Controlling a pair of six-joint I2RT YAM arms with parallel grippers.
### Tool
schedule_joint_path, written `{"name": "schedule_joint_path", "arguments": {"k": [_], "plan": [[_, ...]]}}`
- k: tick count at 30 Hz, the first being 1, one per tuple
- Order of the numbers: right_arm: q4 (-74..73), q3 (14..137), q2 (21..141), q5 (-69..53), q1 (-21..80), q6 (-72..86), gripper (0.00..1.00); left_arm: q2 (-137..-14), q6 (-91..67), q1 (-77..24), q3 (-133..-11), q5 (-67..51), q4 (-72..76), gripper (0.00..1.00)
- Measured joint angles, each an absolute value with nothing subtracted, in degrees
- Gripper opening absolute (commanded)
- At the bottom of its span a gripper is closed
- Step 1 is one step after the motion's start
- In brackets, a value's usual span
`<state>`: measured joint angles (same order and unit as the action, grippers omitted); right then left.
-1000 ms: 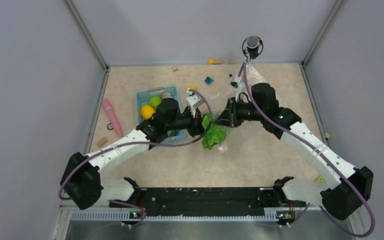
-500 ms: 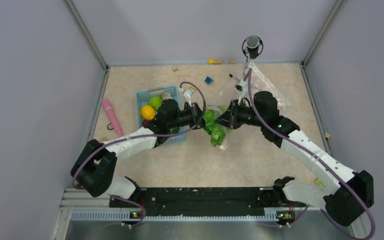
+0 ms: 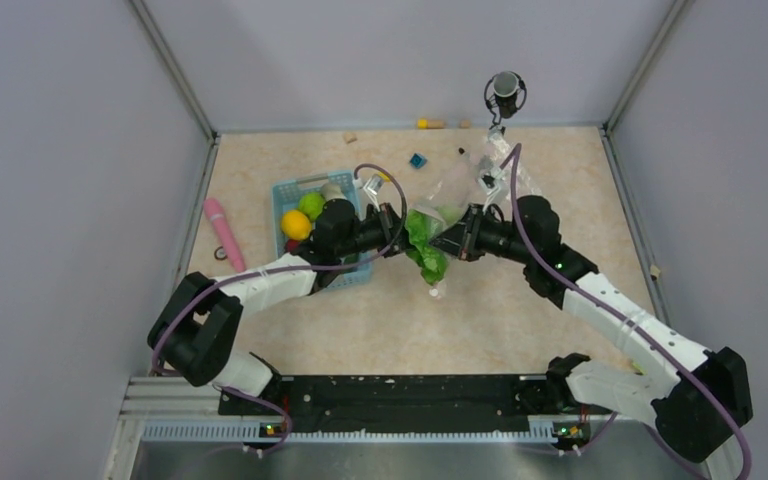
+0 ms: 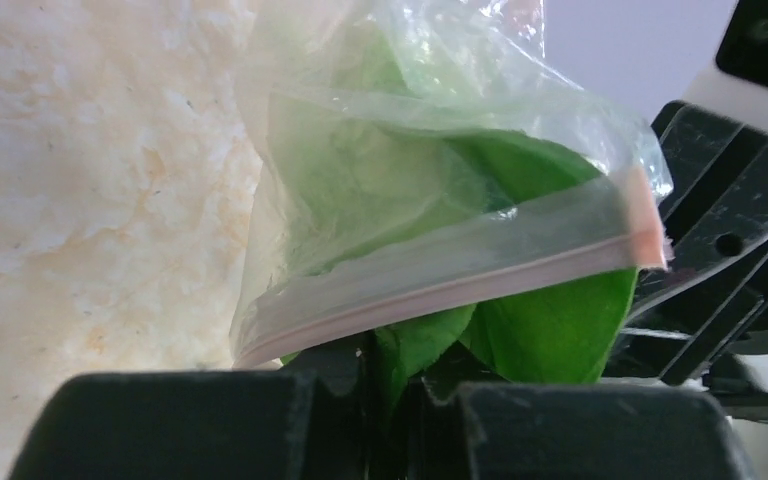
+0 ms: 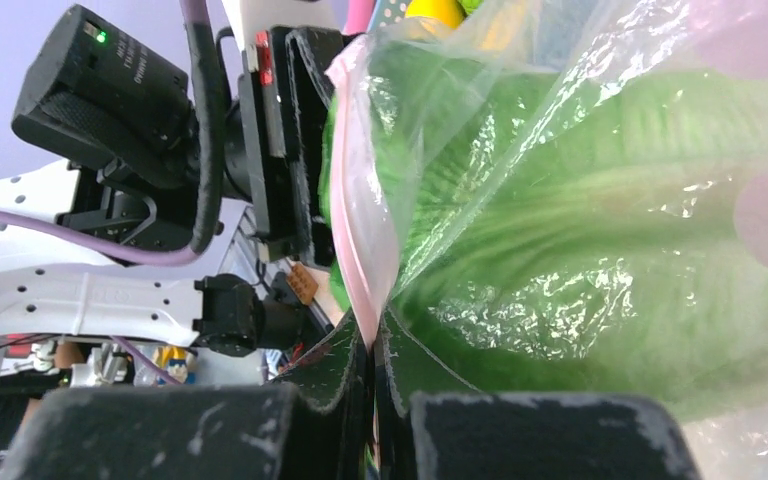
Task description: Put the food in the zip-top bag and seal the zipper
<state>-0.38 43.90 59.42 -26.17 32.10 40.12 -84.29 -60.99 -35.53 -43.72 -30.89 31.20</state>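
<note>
The zip-top bag [image 4: 410,150] is held up over the middle of the desk [image 3: 380,330], between the two arms and just right of the blue basket [image 3: 282,190]. Its mouth faces the left arm, with the pink zipper [image 4: 460,285] running across the opening. The lettuce [image 4: 550,330] is partway in. Its upper leaves show green through the plastic, while the lower leaves hang bare below the strip.

The left claw [image 4: 400,395] is clamped on a leafy part of the lettuce. The right claw [image 5: 373,375] is pinched tight on the mouth edge of the bag, right at the pink strip.

The step in hand looks like feeding the lettuce through the mouth. To do it well, the left arm should push along the length of the bag, so that the leaves slide under the upper lip and do not bunch against it. The right arm should keep the edge lifted and taut. The left claw should probably let go only once every leaf is past the strip, since a trapped leaf would stop the seal from closing.

The lime [image 3: 310,203] and orange citrus [image 3: 295,224] sit in the basket, not yet bagged.
</note>
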Motion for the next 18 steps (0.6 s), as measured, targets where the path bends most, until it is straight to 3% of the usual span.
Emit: {"name": "schedule_joint_path", "arguments": {"k": [9,17,18], "plan": [[-1.98,45.93,61.82,-28.84,32.12,43.24,0.00,-82.94,-37.82,-38.68,-45.47,-33.04,23.70,0.00],[-2.98,47.03,62.02,-34.81,32.12,47.13,0.00,-75.81,-15.49,-47.46,-45.54,-26.17,13.39,0.00],[-3.01,47.03,61.93,-35.29,32.12,47.37,0.00,-75.07,-13.98,-47.92,-45.54,-25.17,12.62,0.08]]}}
